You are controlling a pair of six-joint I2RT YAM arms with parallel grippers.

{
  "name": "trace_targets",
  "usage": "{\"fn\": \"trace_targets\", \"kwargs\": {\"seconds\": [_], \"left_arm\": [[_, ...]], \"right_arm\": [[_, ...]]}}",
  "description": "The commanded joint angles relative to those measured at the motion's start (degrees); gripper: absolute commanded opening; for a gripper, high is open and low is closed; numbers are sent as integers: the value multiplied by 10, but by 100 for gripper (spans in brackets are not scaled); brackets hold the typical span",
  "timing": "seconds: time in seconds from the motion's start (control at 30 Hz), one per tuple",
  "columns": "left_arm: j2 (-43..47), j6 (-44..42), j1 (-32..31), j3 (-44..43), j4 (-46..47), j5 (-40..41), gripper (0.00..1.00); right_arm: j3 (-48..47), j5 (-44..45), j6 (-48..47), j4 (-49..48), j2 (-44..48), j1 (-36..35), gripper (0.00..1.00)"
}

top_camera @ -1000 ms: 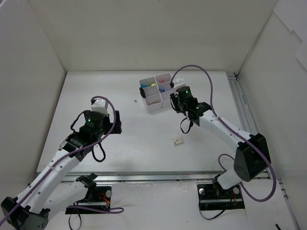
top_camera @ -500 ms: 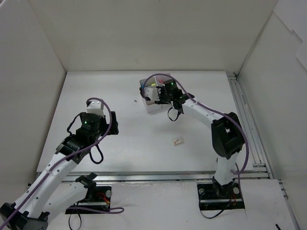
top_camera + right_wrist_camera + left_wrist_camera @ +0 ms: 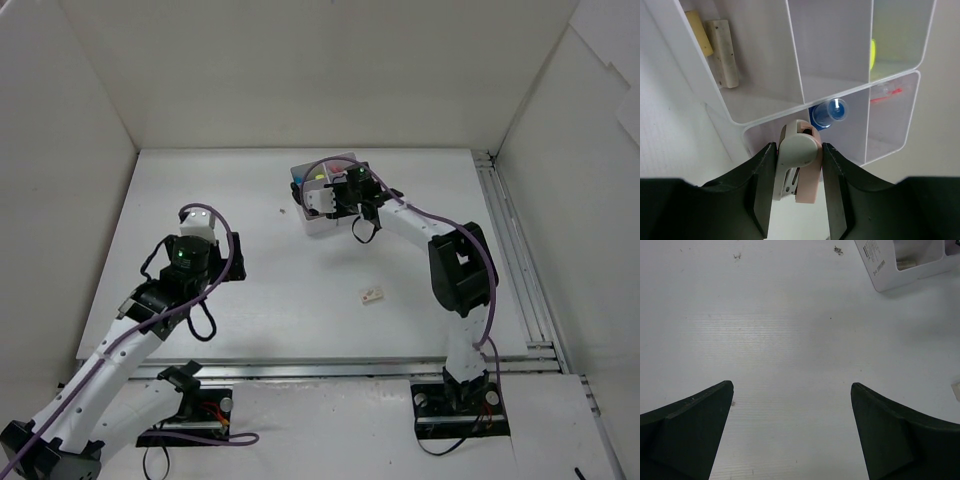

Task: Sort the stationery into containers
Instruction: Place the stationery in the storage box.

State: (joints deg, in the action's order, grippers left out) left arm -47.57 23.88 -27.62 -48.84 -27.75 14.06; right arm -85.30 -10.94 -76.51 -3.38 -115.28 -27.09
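Hanging over the white organiser [image 3: 765, 116] at the far side of the desk [image 3: 790, 330], the right hand [image 3: 798, 155] was clamped on a pink-and-beige stapler [image 3: 801, 142] that, released off-centre, could strike a thin wall and spill out, while the left hand [image 3: 791, 385] gaped empty.

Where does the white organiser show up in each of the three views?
Top external: organiser at the table's far centre, the right arm over it.
Left wrist: its corner in the top right.
Right wrist: fills the upper frame, beyond the right gripper shut on a small pink item.
Shared landmark: the beige eraser in one compartment, in both wrist views.
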Motion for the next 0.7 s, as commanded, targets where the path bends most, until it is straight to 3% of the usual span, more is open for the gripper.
{"fn": "trace_targets", "kwargs": {"seconds": [0.0,0.1,0.13,0.27,0.67], "left_arm": [[-5,7,4,-20,10,17,99],[-12,8,4,-24,10,18,99],[-13,8,4,-26,10,18,100],[-18,6,4,-28,13,13,99],[-11,1,4,-28,26,-9,99]], "right_arm": [[-29,-22,-18,-23,4,9,23],[-33,-28,-15,-21,-3,12,29],[-34,-27,-14,-17,-4,12,38],[-26,-29,-7,-9,10,12,52],[7,-73,64,-5,111,10,59]]}}
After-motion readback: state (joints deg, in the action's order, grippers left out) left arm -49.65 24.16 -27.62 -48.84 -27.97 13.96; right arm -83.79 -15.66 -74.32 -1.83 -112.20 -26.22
